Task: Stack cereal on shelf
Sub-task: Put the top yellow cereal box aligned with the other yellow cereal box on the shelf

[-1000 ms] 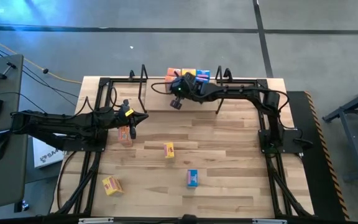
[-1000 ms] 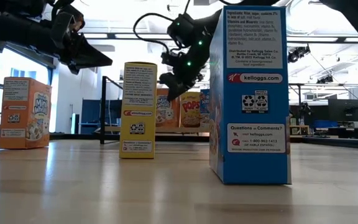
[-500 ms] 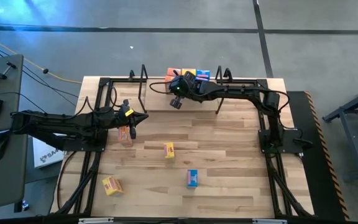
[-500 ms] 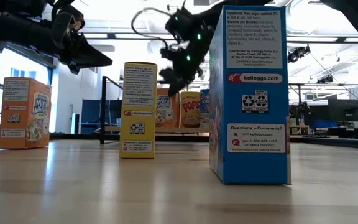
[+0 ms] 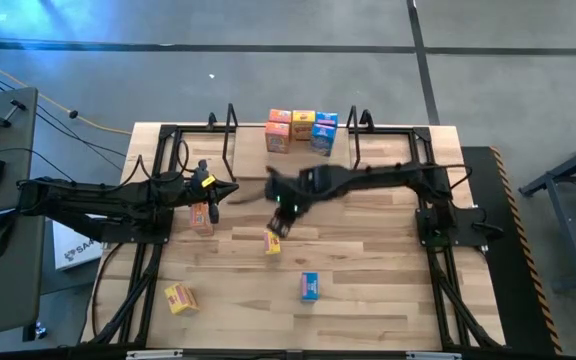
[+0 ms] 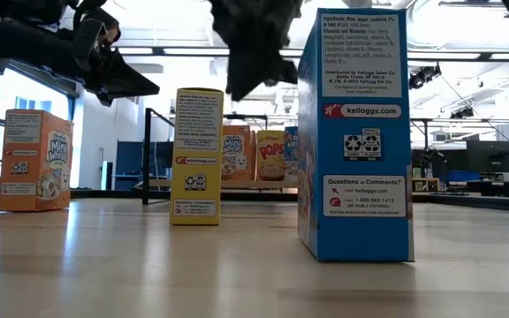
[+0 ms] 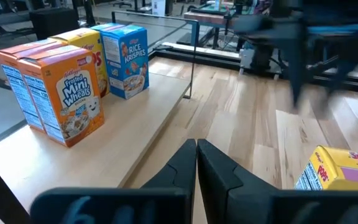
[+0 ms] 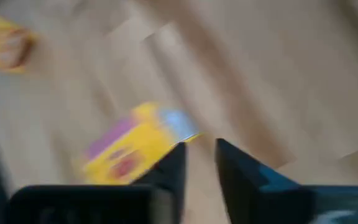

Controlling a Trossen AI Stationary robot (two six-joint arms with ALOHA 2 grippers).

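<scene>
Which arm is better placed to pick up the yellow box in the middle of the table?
Probably the right. The right gripper hovers beside the yellow box, fingers open and empty. The left gripper is shut near the orange box, farther off.

Reaching in from the table's left side along a nearly level line, with the left gripper [image 5: 220, 190] hanging above the left half of the tabletop and its fingers [image 7: 219, 167] pressing together at the tips. Stretching across from the right-side mount, bending at the elbow and angling down toward the middle of the table, with the right gripper [image 5: 277, 222] pointing downward (blurred in every view) and its fingers [image 8: 236, 163] standing slightly apart, gripping nothing.
</scene>
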